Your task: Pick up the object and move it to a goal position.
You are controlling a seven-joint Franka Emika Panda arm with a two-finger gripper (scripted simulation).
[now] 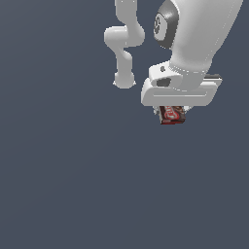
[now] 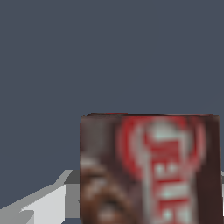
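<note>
The object [image 1: 172, 114] is a small dark-red box with white and dark markings, hanging just under the white hand of my gripper [image 1: 172, 111] in the exterior view, right of centre and in the upper half. The hand is wider than the box and hides its top. In the wrist view the object [image 2: 148, 168] fills the lower right, close up and blurred, with a red ring and white lettering on its face. A grey-white finger [image 2: 43, 205] shows beside it. My gripper is shut on the box.
The arm's white links [image 1: 124, 44] rise behind the hand in the exterior view. Everything else is one flat dark blue-grey ground [image 1: 63, 185] with no other objects, edges or marker showing.
</note>
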